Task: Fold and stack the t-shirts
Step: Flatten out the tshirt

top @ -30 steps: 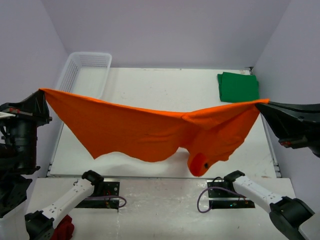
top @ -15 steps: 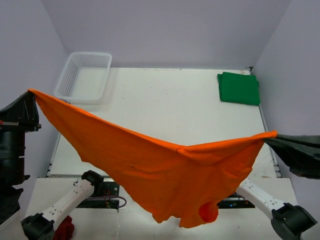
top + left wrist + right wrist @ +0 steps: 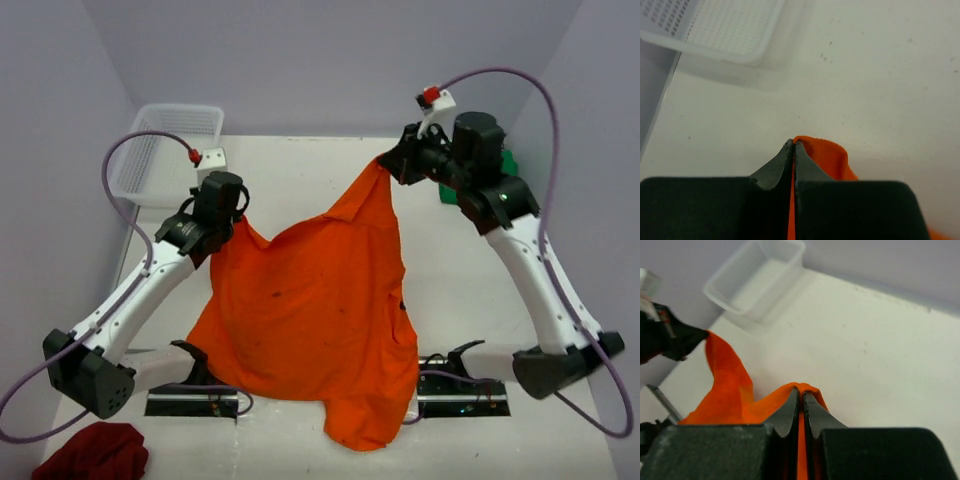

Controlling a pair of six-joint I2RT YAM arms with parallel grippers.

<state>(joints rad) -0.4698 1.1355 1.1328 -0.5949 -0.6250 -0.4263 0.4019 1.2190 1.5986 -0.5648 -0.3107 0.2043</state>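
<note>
The bright orange t-shirt hangs between both grippers over the table's middle, and its lower end drapes past the near edge. My left gripper is shut on the shirt's left corner; orange cloth shows between its closed fingers. My right gripper is shut on the shirt's upper right corner, higher and farther back; cloth is pinched in its tips. The dark green shirt lies at the back right, mostly hidden behind the right arm.
A white mesh basket stands at the back left and shows in the left wrist view and the right wrist view. A dark red cloth lies off the table at the near left.
Both arms have swung from wide apart and high to closer together over the table. The shirt, earlier stretched sideways, now hangs lengthwise toward the near edge.
</note>
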